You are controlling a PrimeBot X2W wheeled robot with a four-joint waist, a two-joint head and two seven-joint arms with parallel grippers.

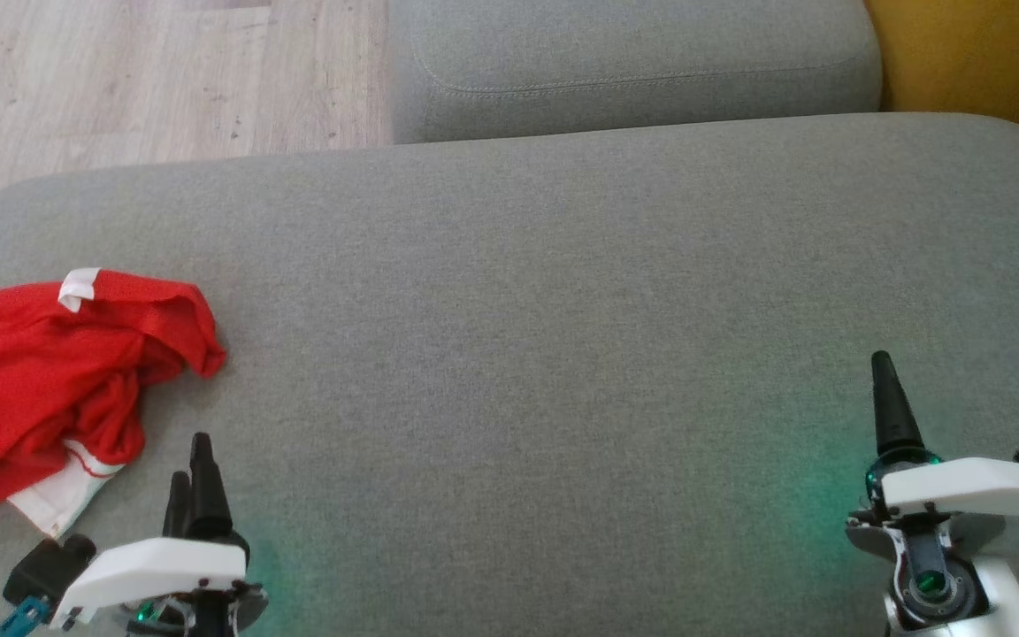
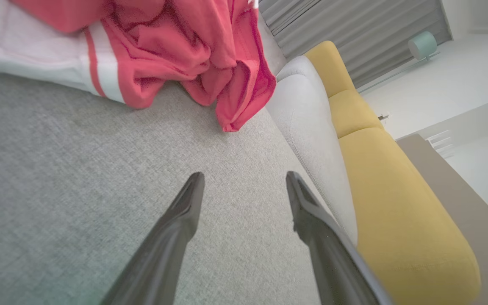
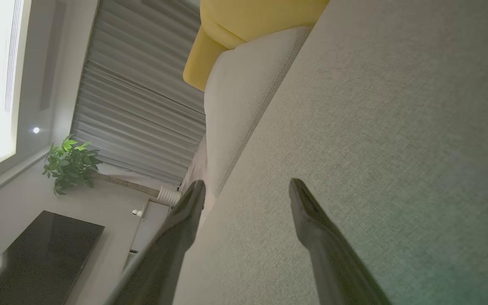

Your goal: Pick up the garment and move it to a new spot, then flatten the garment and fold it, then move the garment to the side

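A crumpled red garment (image 1: 41, 372) with white trim and a white tag lies at the left edge of the grey sofa cushion (image 1: 527, 354). In the left wrist view the garment (image 2: 184, 46) bunches ahead of the fingers. My left gripper (image 1: 191, 464) hovers low at the bottom left, just right of the garment's white hem, and it is open (image 2: 244, 180) with nothing between its fingers. My right gripper (image 1: 883, 372) stands at the lower right, far from the garment, open (image 3: 246, 186) and empty over bare cushion.
A second grey cushion (image 1: 633, 62) sits behind the main one. A yellow cushion (image 1: 978, 62) is at the top right, wooden floor (image 1: 147, 71) at the top left. A plant (image 3: 70, 163) and a dark TV screen (image 3: 36, 254) appear beyond the sofa.
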